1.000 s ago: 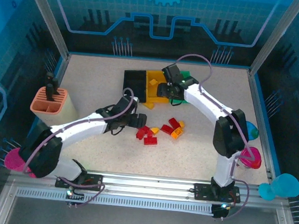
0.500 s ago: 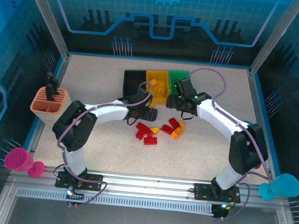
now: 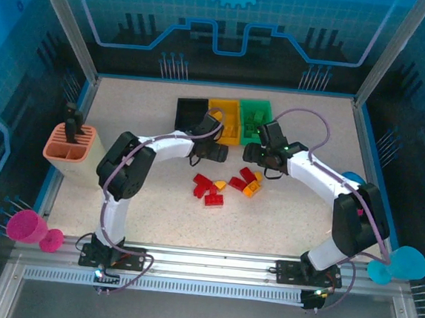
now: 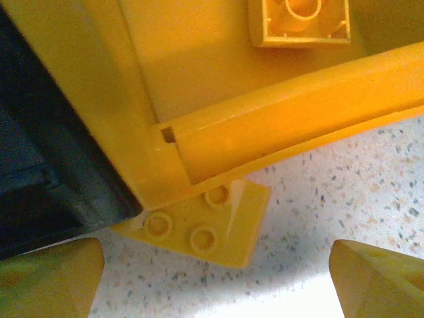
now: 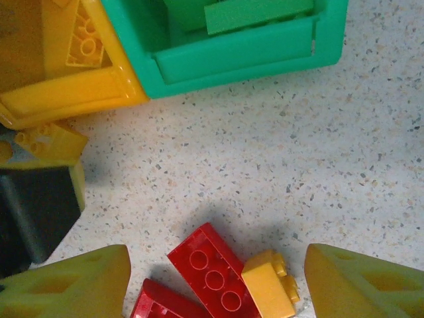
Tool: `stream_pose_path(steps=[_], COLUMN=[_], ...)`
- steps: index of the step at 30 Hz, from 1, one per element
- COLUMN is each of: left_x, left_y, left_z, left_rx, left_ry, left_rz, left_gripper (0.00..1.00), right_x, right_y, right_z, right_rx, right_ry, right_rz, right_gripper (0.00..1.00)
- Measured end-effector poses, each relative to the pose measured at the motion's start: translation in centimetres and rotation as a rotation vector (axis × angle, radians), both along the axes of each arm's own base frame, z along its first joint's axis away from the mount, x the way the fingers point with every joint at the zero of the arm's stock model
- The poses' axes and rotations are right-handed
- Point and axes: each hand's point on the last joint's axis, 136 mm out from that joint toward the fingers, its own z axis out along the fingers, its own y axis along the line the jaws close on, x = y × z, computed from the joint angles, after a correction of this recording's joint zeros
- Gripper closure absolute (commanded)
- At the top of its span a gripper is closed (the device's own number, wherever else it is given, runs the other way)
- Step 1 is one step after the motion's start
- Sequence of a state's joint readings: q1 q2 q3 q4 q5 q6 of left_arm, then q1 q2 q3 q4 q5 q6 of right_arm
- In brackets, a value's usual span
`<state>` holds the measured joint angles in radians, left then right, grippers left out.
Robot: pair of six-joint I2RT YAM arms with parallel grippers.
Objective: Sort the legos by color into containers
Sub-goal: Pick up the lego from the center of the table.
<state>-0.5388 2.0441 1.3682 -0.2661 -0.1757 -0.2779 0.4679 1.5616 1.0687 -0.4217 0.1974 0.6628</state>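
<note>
**Loose legos** (image 3: 225, 184), red and yellow-orange, are shown clustered on the speckled tabletop (image 3: 157, 199), on the near side of the yellow bin (image 3: 230, 116).

**Right gripper** (image 3: 259, 160): it is held between that cluster and the yellow bin, to the bin's near right, with jaws spread and nothing gripped. In the right wrist view a red brick (image 5: 212, 271) and a small yellow-orange brick (image 5: 268, 286), touching each other, are framed between its fingertips (image 5: 73, 285).

**Left gripper** (image 3: 213, 149): it is placed at the yellow bin's near edge, likewise spread wide and empty. In the left wrist view a yellow brick (image 4: 199, 225), studs up, is seen on the tabletop at the yellow bin's near-left corner, partly hidden by that corner.

**Bins:** a second yellow brick (image 4: 299, 20) is seen inside the yellow bin. The black bin (image 3: 190, 112) is set against the yellow bin's left side. The green bin (image 3: 256, 102) is set against its right side, with green bricks (image 5: 255, 13) inside.
</note>
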Motion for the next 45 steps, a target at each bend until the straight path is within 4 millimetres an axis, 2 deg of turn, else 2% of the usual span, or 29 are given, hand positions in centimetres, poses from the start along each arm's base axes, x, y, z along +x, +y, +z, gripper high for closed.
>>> stream_pose_path(steps=[10, 19, 25, 30, 38, 42, 45], left_x=[1.2, 1.2, 1.3, 1.4, -0.1, -1.2, -1.0], left_y=[0.9, 0.9, 0.8, 0.1, -1.1, -1.0, -1.1], left_z=[-0.3, -1.1, -1.1, -0.9, -0.8, 0.5, 3.3], left_rx=[0.021, 0.031, 0.038, 0.040, 0.044, 0.039, 0.012], left_ry=[0.004, 0.018, 0.016, 0.005, 0.007, 0.001, -0.046], left_rz=[0.004, -0.017, -0.026, -0.051, -0.088, -0.098, -0.097], left_gripper=[0.13, 0.22, 0.33, 0.42, 0.43, 0.43, 0.43], right_x=[-0.4, -0.5, -0.9, -1.1, -1.1, -1.1, -1.4], right_y=[0.0, 0.0, -0.2, -0.3, -0.3, -0.3, -0.4], right_z=[-0.5, -0.7, -0.9, -1.1, -0.5, -0.5, -0.8], right_rx=[0.027, 0.032, 0.036, 0.038, 0.045, 0.047, 0.046], right_ry=[0.006, 0.009, 0.013, 0.018, 0.004, 0.003, 0.011], right_rz=[-0.006, -0.008, -0.017, -0.023, -0.023, -0.024, -0.029], right_gripper=[0.29, 0.30, 0.30, 0.30, 0.30, 0.30, 0.30])
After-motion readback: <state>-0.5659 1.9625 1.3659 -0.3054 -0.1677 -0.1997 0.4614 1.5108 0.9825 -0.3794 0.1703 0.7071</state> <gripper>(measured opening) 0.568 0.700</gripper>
